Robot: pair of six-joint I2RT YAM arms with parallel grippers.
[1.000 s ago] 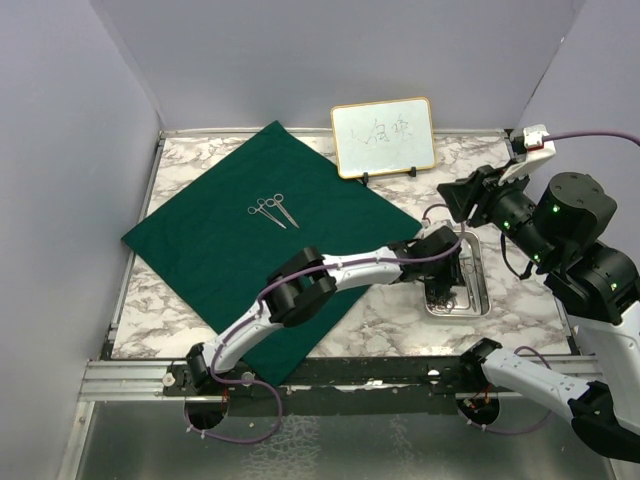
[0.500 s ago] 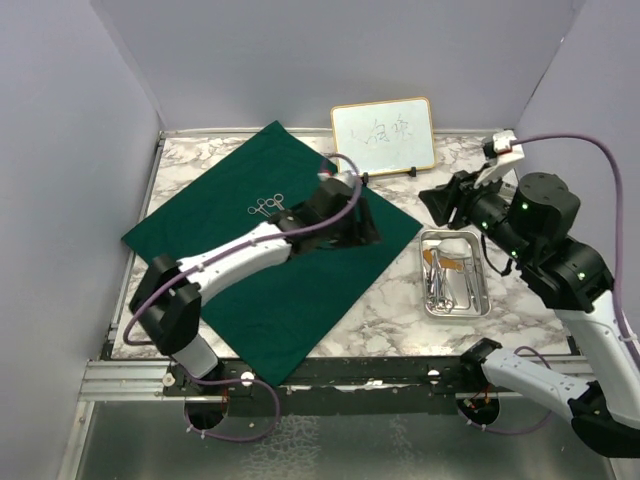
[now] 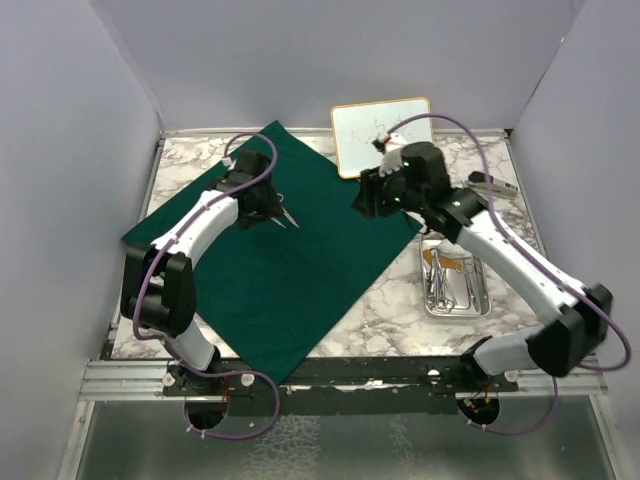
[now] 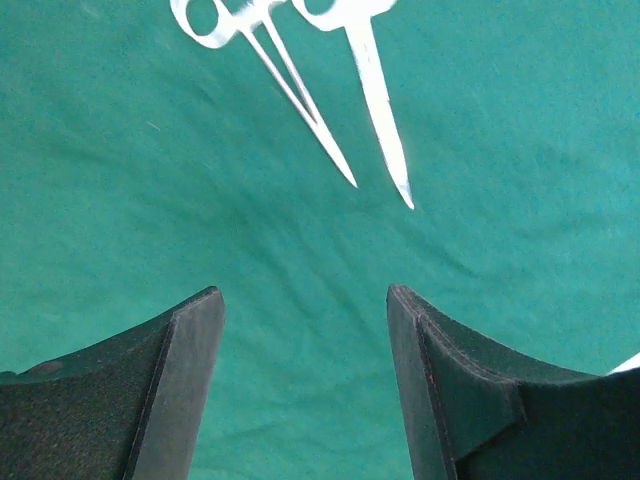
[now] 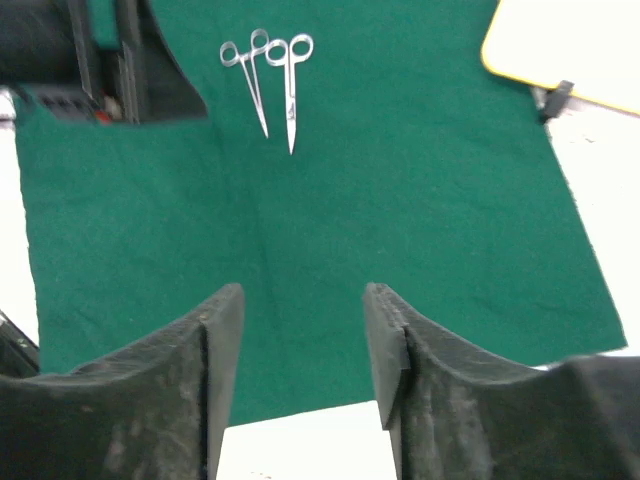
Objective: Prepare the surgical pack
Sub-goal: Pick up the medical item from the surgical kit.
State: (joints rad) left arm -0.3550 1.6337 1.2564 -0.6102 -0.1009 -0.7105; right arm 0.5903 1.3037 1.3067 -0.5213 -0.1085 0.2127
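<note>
The dark green cloth (image 3: 270, 260) lies spread as a diamond on the marble table. Two silver scissor-like instruments (image 3: 285, 214) lie side by side on its far part; they also show in the left wrist view (image 4: 375, 110) and the right wrist view (image 5: 272, 80). My left gripper (image 3: 264, 207) hovers just beside them, open and empty (image 4: 305, 300). My right gripper (image 3: 364, 198) is open and empty above the cloth's right corner (image 5: 303, 295). The steel tray (image 3: 482, 300) at the right holds more instruments (image 3: 443, 285). I cannot make out any gauze squares.
The gold-framed whiteboard (image 3: 383, 137) stands at the back, just behind my right wrist; its corner shows in the right wrist view (image 5: 570, 45). Grey walls close in the left, back and right. A metal rail (image 3: 330, 372) runs along the near edge.
My left arm has swung from the tray leftward across the cloth to the two instruments. My right arm has moved from the far right to above the cloth's right corner.
</note>
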